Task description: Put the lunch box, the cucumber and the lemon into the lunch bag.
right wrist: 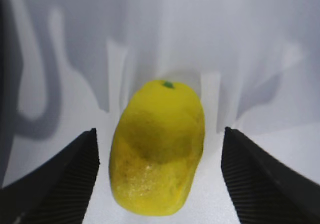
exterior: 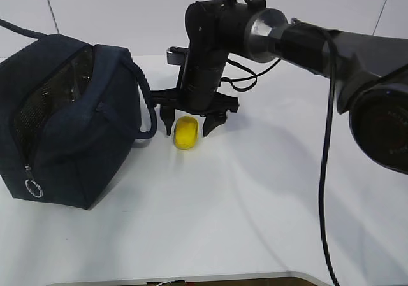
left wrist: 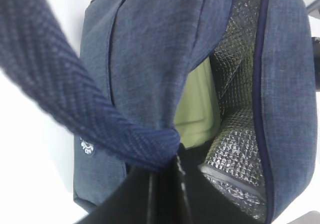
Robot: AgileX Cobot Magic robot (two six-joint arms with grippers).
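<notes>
The navy lunch bag (exterior: 70,120) stands at the left with its top open. In the left wrist view its shiny lining (left wrist: 235,109) shows, with the lunch box's pale green lid (left wrist: 197,109) inside. My left gripper (left wrist: 167,166) is shut on a bag handle strap (left wrist: 100,119); it is out of the exterior view. The yellow lemon (exterior: 185,133) lies on the table just right of the bag. My right gripper (exterior: 189,125) is open and straddles the lemon (right wrist: 159,149), one finger on each side, not touching. The cucumber is out of view.
The white table (exterior: 255,222) stretches to the front and right of the lemon. The bag's second handle loop (exterior: 148,111) hangs close to the left finger of my right gripper. A silver zipper ring (exterior: 34,188) hangs at the bag's front corner.
</notes>
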